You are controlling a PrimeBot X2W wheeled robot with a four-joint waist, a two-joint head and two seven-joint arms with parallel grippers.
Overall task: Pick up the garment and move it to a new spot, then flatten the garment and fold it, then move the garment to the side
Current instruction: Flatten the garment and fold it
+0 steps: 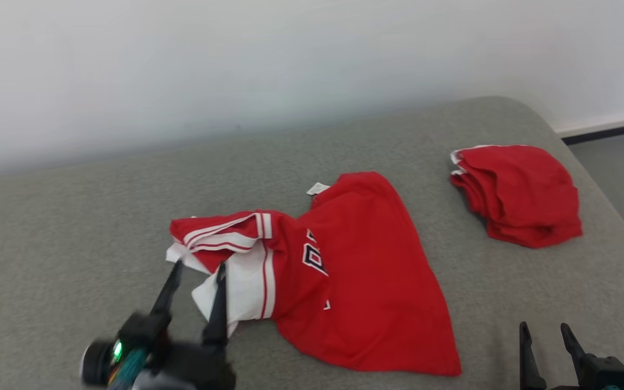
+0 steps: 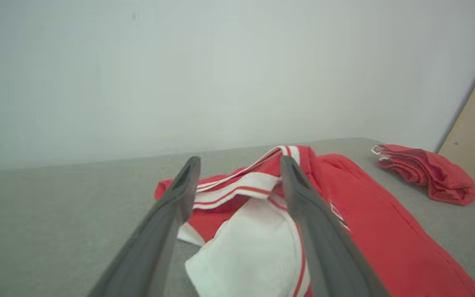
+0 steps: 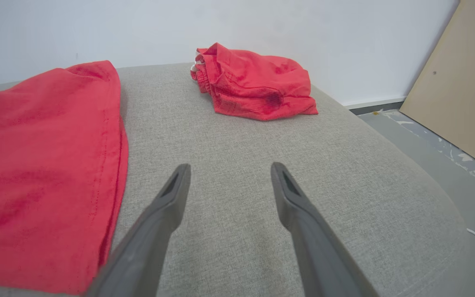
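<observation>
- Step in hand, as judged: flattening. The red garment (image 1: 366, 281) lies mid-way across the grey upholstered surface (image 1: 73, 244). Its body is spread, but the white-striped sleeve end (image 1: 225, 238) is bunched and folded over itself.
- Left gripper (image 1: 200, 265): jaws spread, grasping nothing. In the left wrist view its fingers (image 2: 179, 194) straddle the white sleeve cloth (image 2: 254, 239).
- Right gripper (image 1: 545, 327): released and empty, over bare surface just beside the garment's hem at the near right.
- Next move, as judged: the left gripper needs to take the bunched sleeve layer alone and draw it out leftward. The right gripper should take or pin the hem so the body does not drag.
- Open room: a broad bare stretch lies left of the garment, and a clear strip in front of the right gripper.
- Edges: a second red garment (image 1: 518, 195), folded, sits at the far right near the rounded corner, well apart from the first. The floor (image 3: 447, 140) drops away beyond it, with a tan board (image 3: 460, 74) leaning there. The wall (image 1: 290, 65) closes off the far side.
</observation>
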